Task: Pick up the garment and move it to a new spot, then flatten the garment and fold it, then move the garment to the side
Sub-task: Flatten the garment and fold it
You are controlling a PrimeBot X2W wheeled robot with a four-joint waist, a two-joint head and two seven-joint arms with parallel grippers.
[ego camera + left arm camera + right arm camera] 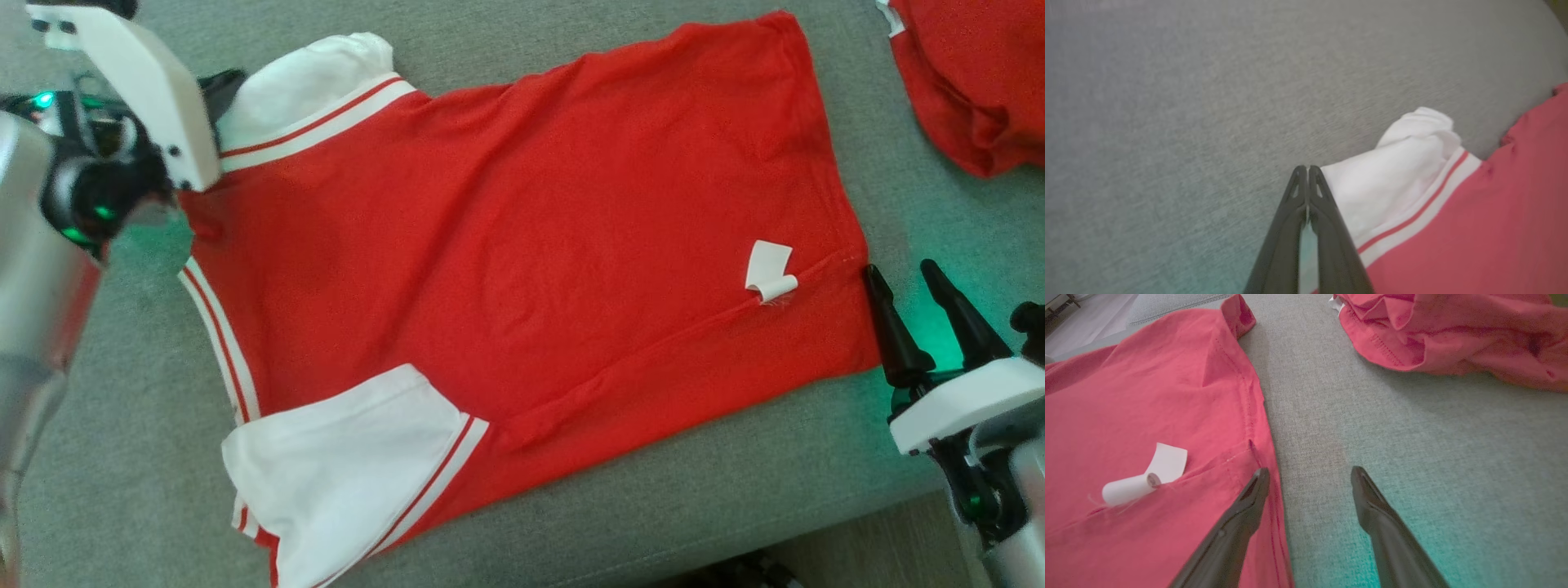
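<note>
Crumpled red cloth (971, 90) on grey cushion (122, 457)

A grey woven cushion (653, 506) spreads wide and flat under soft, even light. A green glow (931, 327) tints its cloth near the right edge. Brown floor (865, 547) shows past its front edge, lower right.

A red garment (522, 245) with white sleeves lies spread flat across the grey fabric surface (122, 457), a curled white label (769, 273) near its right hem. The right gripper (900, 273) stands with fingers apart just beside that hem. The left gripper (227, 82) sits at the far sleeve (302, 82). Another red garment (971, 82) lies bunched at far right.
</note>
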